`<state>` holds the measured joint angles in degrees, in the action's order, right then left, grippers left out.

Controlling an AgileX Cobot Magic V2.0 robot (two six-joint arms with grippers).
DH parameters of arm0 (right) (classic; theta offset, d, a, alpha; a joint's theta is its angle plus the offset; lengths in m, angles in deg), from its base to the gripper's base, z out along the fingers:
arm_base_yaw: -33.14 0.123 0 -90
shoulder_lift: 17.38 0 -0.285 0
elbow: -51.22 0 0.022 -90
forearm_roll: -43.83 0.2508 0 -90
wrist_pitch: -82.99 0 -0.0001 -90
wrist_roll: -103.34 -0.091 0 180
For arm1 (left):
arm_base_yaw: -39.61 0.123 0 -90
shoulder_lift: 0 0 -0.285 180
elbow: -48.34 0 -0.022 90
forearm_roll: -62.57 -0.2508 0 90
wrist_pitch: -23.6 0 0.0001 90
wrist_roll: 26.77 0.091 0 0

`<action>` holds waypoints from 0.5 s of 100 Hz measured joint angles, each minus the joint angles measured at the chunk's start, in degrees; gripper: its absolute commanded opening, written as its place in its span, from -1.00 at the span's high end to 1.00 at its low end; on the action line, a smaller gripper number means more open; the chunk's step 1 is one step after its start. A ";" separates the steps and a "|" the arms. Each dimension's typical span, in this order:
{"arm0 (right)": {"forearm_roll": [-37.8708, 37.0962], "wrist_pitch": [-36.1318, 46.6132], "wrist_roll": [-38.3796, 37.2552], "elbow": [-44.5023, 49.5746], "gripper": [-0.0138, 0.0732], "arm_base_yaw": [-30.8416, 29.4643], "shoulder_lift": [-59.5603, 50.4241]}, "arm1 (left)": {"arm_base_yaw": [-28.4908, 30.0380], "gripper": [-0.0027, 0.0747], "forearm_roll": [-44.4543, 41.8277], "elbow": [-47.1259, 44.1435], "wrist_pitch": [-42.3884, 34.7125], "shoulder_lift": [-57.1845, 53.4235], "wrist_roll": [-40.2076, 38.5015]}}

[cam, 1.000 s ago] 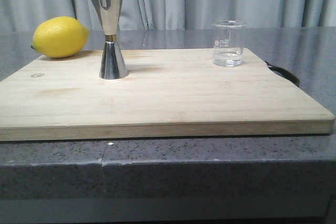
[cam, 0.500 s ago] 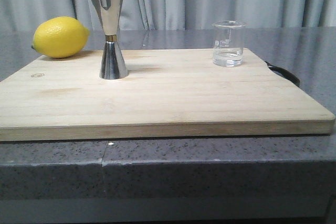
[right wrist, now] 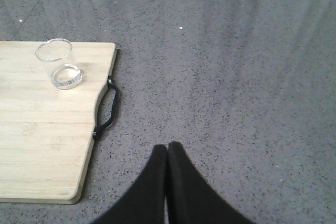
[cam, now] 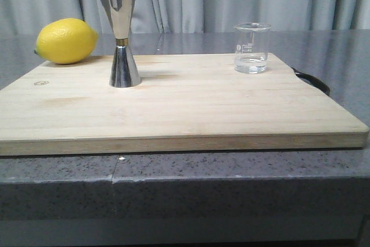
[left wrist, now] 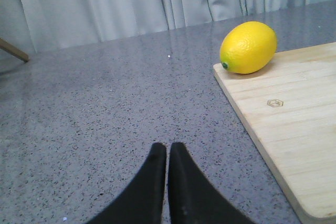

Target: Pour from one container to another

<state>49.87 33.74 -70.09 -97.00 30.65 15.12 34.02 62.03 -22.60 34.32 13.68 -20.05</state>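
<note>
Wooden board (cam: 173,102) lies on grey counter (cam: 173,172) w/ steel jigger (cam: 120,36) upright toward its left-rear, lemon (cam: 65,40) just left of it at the far-left corner, and glass beaker (cam: 251,47) upright near the right-rear corner, well apart from the jigger; looks like a little clear liquid at its bottom, though hard to be sure. Left gripper (left wrist: 167,156) hovers over bare counter left of the board, fingers pressed together, holding nothing. Right gripper (right wrist: 167,156) likewise closed & empty over the counter right of the board, near its black handle (right wrist: 105,109).
</note>
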 measured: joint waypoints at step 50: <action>0.00 0.00 0.00 0.00 0.86 0.00 0.00 | 0.12 0.98 2.27 -6.50 -10.71 -6.14 0.00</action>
<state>49.87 33.74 -70.09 -97.00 30.65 15.12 34.14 64.30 -29.10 23.60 7.54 -20.05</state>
